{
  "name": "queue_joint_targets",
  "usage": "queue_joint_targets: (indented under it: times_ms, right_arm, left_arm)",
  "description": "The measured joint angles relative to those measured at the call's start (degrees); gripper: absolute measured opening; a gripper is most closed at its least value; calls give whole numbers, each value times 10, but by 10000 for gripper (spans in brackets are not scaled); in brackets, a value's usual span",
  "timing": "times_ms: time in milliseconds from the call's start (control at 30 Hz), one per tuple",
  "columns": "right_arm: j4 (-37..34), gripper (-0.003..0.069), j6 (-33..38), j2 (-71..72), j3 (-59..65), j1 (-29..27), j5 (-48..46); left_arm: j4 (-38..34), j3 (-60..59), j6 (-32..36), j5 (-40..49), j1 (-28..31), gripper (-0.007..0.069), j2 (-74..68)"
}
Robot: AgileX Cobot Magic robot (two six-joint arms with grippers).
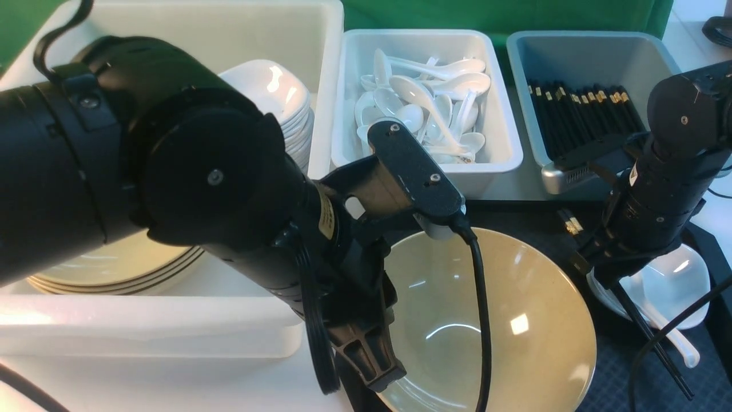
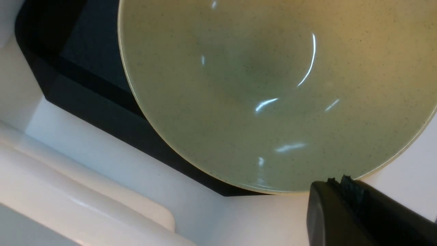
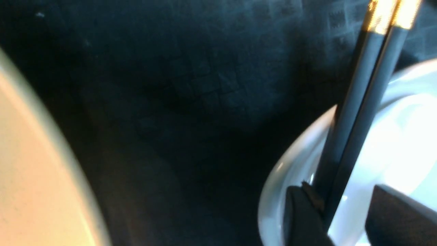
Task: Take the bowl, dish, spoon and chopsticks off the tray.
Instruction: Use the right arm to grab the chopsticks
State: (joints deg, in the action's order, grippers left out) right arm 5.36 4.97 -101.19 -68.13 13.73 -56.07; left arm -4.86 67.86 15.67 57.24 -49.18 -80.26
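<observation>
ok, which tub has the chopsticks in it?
The grey-blue tub, beyond the right gripper; the white ones hold spoons or bowls and dishes.

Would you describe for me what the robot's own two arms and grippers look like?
Both arms are black with rounded joints, small silver screws and black cables. The left arm bears a yellowish label, the right a small white one. The left gripper has dark, tapered fingers with cut-out ribs; the right gripper's fingers are dark and blunt-tipped.

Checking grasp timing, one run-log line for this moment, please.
right end effector: open around chopsticks | left end effector: shut beside bowl
</observation>
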Motion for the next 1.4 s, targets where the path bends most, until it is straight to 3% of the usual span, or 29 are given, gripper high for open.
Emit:
queue_joint_targets:
  times_ms: [733, 1033, 1400]
  right_arm:
    - [0, 288, -7, -23, 0, 0, 1]
    - [0, 149, -7, -22, 0, 0, 0]
    - [3, 148, -7, 65, -16, 0, -37]
  left_arm:
    - [0, 0, 0, -1, 0, -11, 0]
    - [0, 0, 0, -1, 0, -11, 0]
    - [0, 0, -3, -10, 0, -11, 0]
